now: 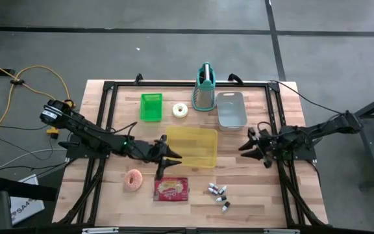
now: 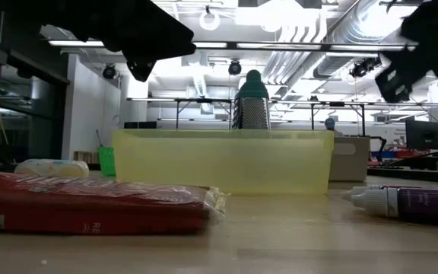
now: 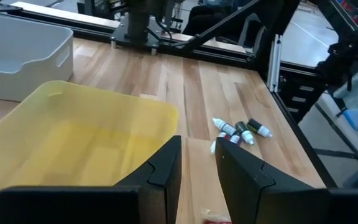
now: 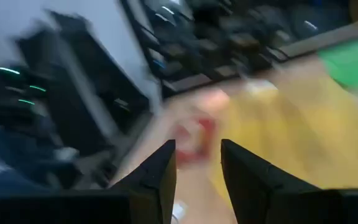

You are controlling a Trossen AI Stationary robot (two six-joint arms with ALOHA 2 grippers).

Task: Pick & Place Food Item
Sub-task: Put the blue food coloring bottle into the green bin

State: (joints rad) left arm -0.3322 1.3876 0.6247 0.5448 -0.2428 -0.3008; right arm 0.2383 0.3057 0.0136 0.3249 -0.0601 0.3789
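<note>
I read the table as pale planked wood, matt. Yellow bin: translucent smooth plastic. Grey tray: matt plastic. Grater: perforated metal. Red snack packet: glossy crinkled wrap. My left gripper's fingers: matt black plastic.

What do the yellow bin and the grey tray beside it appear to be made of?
Yellow bin: probably thin translucent plastic, since shapes behind show faintly through its wall in the low view. Grey tray: looks like opaque matte plastic with moulded rounded corners, though the finish is hard to confirm.
</note>
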